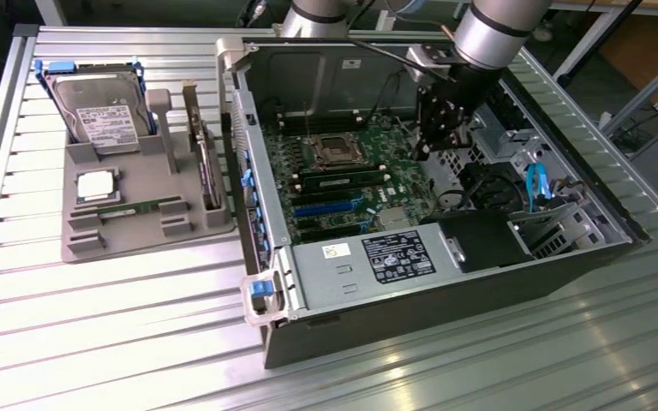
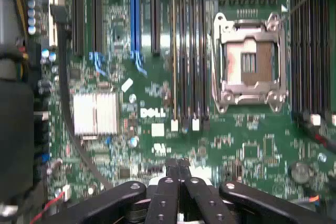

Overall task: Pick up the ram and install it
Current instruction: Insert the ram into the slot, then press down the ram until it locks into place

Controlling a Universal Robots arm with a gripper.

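Observation:
One ram (image 1: 140, 208), a thin green stick, lies in the grey holder tray (image 1: 83, 244) at the exterior view's left. A second green ram stick (image 1: 341, 181) stands in a memory slot of the motherboard (image 1: 392, 193) inside the open computer case. Its thin top edge (image 2: 173, 51) runs along the row of black slots. My gripper (image 1: 427, 151) hangs over the motherboard, toward the exterior view's right of the processor socket (image 1: 335, 151). In the wrist view my gripper (image 2: 178, 167) is shut, its fingers pressed together with nothing between them.
The tray also carries a hard drive (image 1: 100, 116), a square silver processor (image 1: 97, 184) and an upright expansion card (image 1: 206, 163). Inside the case are a silver heatsink (image 2: 94, 114), the open socket (image 2: 249, 64), a power supply (image 1: 386, 257) and blue cables (image 1: 535, 184). The case walls (image 1: 243, 128) enclose the board.

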